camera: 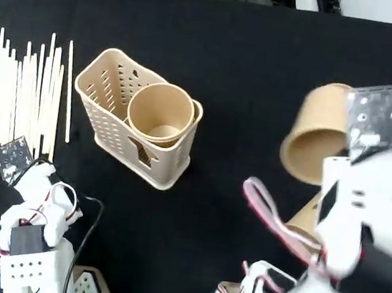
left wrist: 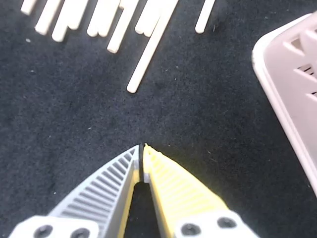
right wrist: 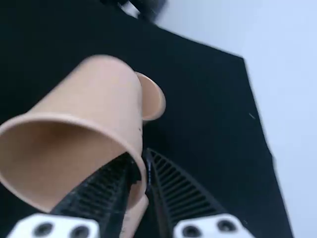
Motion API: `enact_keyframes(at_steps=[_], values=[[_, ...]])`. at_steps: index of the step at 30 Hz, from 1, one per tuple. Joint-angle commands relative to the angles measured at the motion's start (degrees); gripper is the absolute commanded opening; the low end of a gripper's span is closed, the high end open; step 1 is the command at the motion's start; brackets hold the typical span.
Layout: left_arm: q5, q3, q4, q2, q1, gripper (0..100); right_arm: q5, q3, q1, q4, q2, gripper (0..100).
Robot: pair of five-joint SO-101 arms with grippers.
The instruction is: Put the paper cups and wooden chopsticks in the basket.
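Because the right hand (right wrist: 142, 157) was pinching only the rim of a paper cup (right wrist: 94, 124), one finger inside the mouth and one outside, the hold looked thin. The carry was probably best done slowly, so the soft wall would neither buckle nor slip. The cup hung tipped on its side, well apart from the basket (camera: 108, 70), which already held another cup (camera: 160, 113) mouth up. The sound move seemed to be to swing across the desk (camera: 250, 67), turn the base down over that one, and release only once it nested. A spare cup (right wrist: 151, 101) lay just behind the held one. The left hand (left wrist: 142, 148), pressed together and holding nothing, sat over the desk near the chopsticks (camera: 22, 91), which lay loose beside the basket.
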Motion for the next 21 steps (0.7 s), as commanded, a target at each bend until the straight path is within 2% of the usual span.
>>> enact_keyframes(at_steps=[1, 4, 13, 21], values=[[0.35, 0.92, 0.26, -0.26, 0.4, 3, -3.43, -18.33, -7.21, 6.77, 9.19, 1.2], [0.35, 0.92, 0.26, -0.26, 0.4, 3, -3.6, -21.32, -9.32, 6.77, 16.04, 1.2], [0.35, 0.92, 0.26, -0.26, 0.4, 3, -1.23, -25.1, -33.58, 6.68, 19.21, 1.2], [0.35, 0.92, 0.26, -0.26, 0.4, 3, -5.54, -31.43, -47.82, 6.68, 20.62, 1.2]])
